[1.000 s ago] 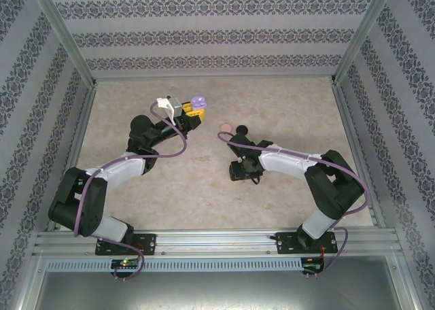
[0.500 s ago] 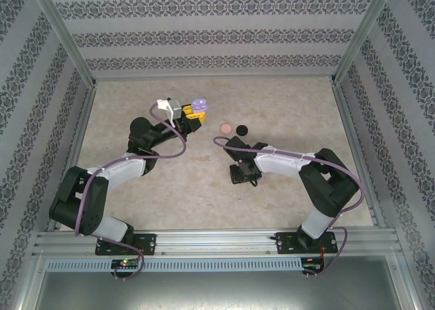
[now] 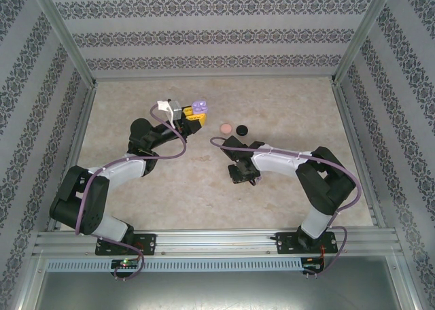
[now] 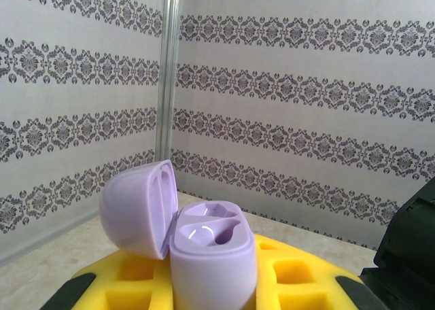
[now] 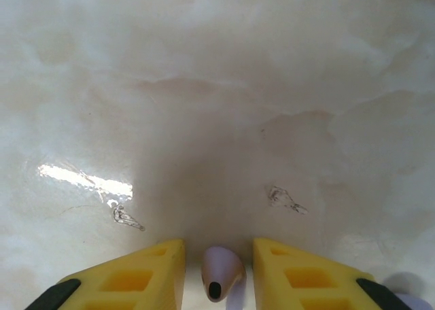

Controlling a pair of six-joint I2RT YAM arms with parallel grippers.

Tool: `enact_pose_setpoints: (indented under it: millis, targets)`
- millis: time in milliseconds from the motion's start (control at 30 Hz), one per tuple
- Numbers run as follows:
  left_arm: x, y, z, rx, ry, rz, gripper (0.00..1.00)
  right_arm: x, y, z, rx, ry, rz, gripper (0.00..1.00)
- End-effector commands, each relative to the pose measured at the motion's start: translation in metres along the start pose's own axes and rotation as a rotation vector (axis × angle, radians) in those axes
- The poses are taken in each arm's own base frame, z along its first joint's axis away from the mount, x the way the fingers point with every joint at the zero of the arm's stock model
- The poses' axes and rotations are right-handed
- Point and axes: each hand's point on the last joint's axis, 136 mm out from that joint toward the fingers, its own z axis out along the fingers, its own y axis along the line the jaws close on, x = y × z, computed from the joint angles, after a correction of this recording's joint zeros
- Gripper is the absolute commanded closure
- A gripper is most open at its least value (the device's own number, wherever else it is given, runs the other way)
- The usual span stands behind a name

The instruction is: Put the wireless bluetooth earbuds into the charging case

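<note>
While left claw (image 3: 197,113) grips purple case (image 4: 212,255), earbud (image 5: 221,276) (lilac) sits inside right claw (image 5: 219,247).

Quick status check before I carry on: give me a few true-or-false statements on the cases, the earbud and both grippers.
1. The left gripper holds the purple case with its lid open. True.
2. Both wells of the purple case already hold earbuds. False: in the left wrist view both look empty.
3. A pale purple earbud lies on the table between the fingers of the right gripper. True.
4. The right gripper holds the pink case. False: it lies on the table beside the black case, beyond that gripper.
</note>
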Motion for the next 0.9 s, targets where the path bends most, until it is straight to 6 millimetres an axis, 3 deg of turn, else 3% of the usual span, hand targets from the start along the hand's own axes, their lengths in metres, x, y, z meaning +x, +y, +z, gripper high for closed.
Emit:
enact_pose_setpoints:
  millis: [0,467,667,767,867]
  targets:
    - [-0.008,-0.006,-0.001,0.031,-0.036,0.015,1.00,0.000,-0.002,0.006,0.031,-0.001,-0.020,0.69]
    - [-0.006,-0.005,0.001,0.039,-0.033,-0.001,1.00,0.009,-0.007,0.003,0.035,-0.002,-0.022,0.76]
    - [-0.007,-0.006,0.001,0.041,-0.035,-0.005,1.00,0.011,-0.009,0.002,0.033,-0.008,-0.024,0.85]
    - [-0.008,-0.007,0.001,0.044,-0.034,-0.006,1.00,0.004,-0.009,-0.007,0.026,-0.042,-0.025,0.87]
    - [-0.010,-0.009,0.001,0.055,-0.034,-0.002,1.00,-0.012,-0.008,-0.028,0.003,-0.114,-0.022,0.87]
